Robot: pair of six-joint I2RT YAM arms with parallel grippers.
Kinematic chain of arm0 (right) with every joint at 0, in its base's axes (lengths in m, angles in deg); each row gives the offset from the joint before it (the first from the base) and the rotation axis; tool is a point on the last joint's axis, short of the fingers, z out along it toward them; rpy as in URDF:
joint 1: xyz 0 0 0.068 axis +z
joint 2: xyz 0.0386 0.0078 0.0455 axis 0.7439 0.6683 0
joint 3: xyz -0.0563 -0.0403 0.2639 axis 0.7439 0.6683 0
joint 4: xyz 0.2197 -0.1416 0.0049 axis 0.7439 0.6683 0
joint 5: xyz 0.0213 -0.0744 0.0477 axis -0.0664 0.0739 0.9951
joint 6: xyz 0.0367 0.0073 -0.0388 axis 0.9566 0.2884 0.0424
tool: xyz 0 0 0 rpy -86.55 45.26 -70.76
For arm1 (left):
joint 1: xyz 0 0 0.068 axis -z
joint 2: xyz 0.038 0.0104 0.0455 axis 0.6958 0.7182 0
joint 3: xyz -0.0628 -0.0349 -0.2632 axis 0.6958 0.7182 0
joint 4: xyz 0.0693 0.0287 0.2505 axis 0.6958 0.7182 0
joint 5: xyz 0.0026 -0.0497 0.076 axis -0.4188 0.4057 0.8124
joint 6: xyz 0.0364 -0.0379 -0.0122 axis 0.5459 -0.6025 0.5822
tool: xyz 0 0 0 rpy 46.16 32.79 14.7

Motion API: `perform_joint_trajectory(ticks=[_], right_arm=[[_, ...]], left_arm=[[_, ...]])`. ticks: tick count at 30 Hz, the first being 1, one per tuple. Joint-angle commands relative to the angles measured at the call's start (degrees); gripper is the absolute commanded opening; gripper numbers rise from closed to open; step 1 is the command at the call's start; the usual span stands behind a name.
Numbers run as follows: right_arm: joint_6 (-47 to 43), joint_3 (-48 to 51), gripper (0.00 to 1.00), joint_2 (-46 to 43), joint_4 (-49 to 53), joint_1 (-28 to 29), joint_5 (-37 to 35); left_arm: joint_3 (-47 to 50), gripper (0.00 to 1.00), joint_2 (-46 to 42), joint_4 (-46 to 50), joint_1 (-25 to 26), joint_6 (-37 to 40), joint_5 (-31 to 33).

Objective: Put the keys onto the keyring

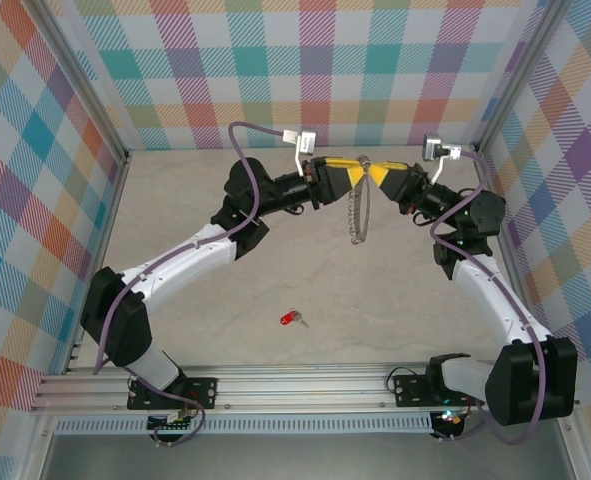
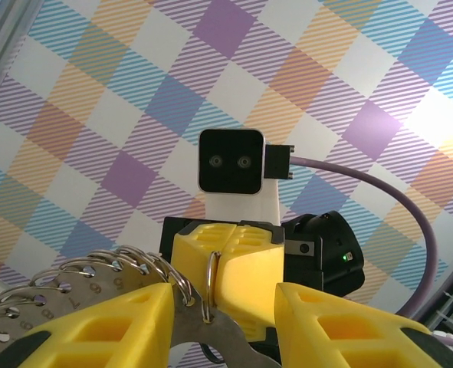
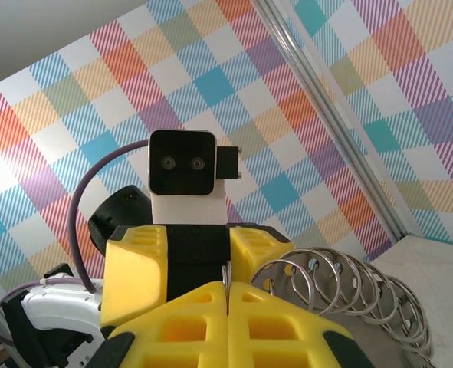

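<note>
**Key** (image 1: 291, 319): red head, silver blade. It lies flat on the tabletop (image 1: 405, 300) toward the near edge, well apart from both sets of fingers and to their left in the top view.

**Left fingers** (image 1: 343, 177): held over the far half of the tabletop, tips pointing right. In the left wrist view the two yellow fingers (image 2: 111, 322) stand spread with a wide gap between them, clamping nothing visible.

**Keyring** (image 1: 356, 215): a silver chain hanging from where the two sets of fingers meet. In the left wrist view the keyring (image 2: 80, 280) shows as a row of rings resting against the inner edge of one left finger.

**Right fingers** (image 1: 383, 175): tips pointing left, set between the spread left pair. In the right wrist view the right fingers (image 3: 188, 322) are pressed together, with a thin ring pinched in the seam. The rest of the keyring (image 3: 341, 280) fans out to the right.

**Unclear:**
- The key's blade is too small to show detail.
- A flat metal piece between the left fingers is cut off at the frame bottom.
- Whether the chain's low end touches the tabletop cannot be told.
</note>
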Motion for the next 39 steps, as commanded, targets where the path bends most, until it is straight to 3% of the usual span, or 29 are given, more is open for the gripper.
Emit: perform_joint_trajectory(ticks=[1,17,20,30,36,39], right_arm=[[-1.29,-1.75,0.00,-0.27,-2.20,0.33,-1.29],[-1.29,-1.53,0.00,-0.02,-2.16,0.46,-1.33],[-1.46,-1.57,0.00,0.14,-2.15,0.47,-1.26],[-2.08,-1.31,0.00,-0.02,-1.44,0.43,-1.41],[-2.61,-1.22,0.00,-0.38,-0.73,0.50,-1.26],[-2.65,-1.20,0.00,-0.38,-0.64,0.43,-1.24]], left_arm=[[-2.14,0.39,0.70,-2.37,0.93,-0.57,-1.17],[-4.95,0.37,2.85,-1.60,1.12,-0.48,-1.64],[-5.05,0.29,3.20,-1.56,1.21,-0.48,-1.91],[-4.20,0.19,2.89,-1.41,1.15,-0.13,-1.78],[-3.57,0.18,1.97,-0.56,1.21,0.82,-1.15],[-3.31,0.26,1.47,0.30,1.22,1.59,-0.75]])
